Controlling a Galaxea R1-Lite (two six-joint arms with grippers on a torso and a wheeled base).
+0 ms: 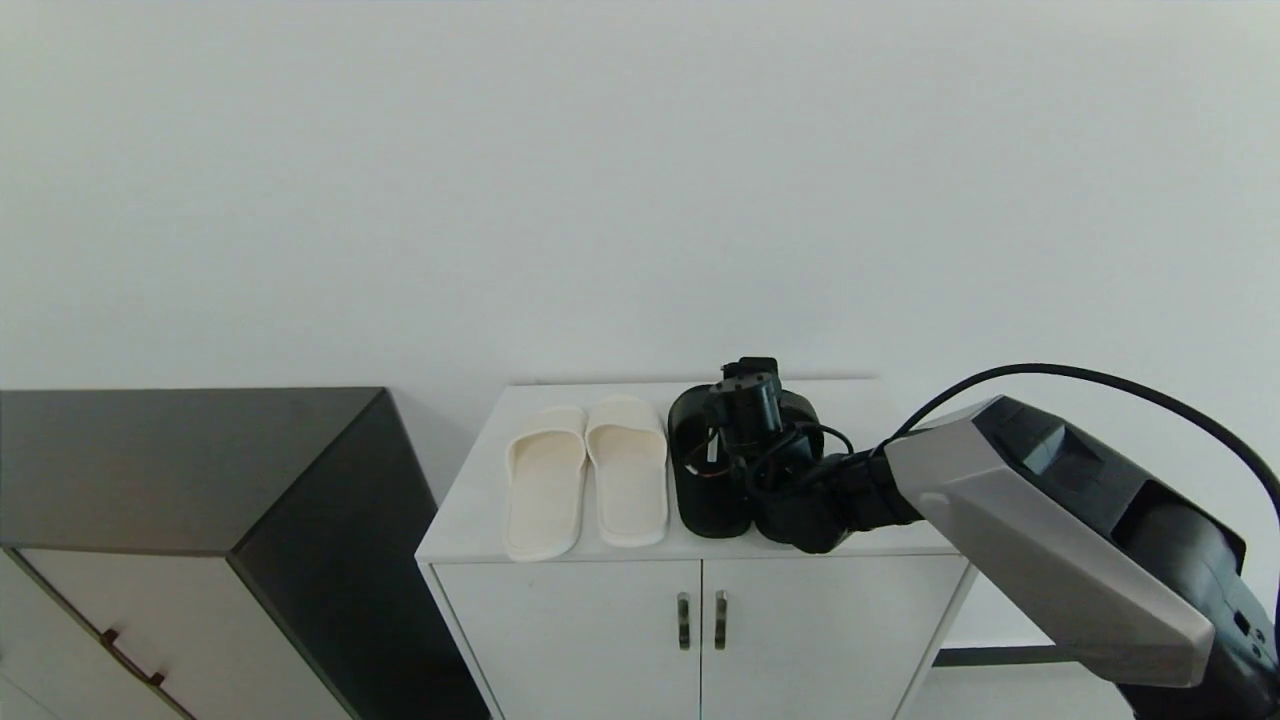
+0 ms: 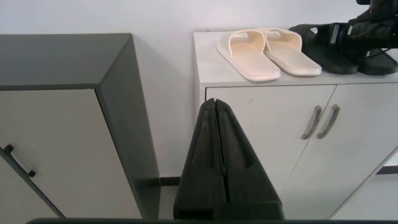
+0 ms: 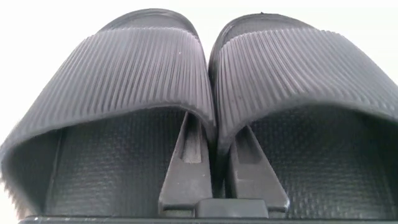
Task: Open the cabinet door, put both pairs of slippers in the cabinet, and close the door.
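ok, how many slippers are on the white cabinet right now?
4. Two cream slippers lie side by side on the cabinet top's left half; two black slippers on its right half, the right claw pinching their inner edges together. None seem hidden.

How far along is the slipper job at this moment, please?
Nothing looks finished: the cabinet doors are shut. In hand: the right tool pinches the black slippers by their adjoining straps. Remaining: opening a door, stowing these and the white slippers, closing up. The left tool is shut, empty.
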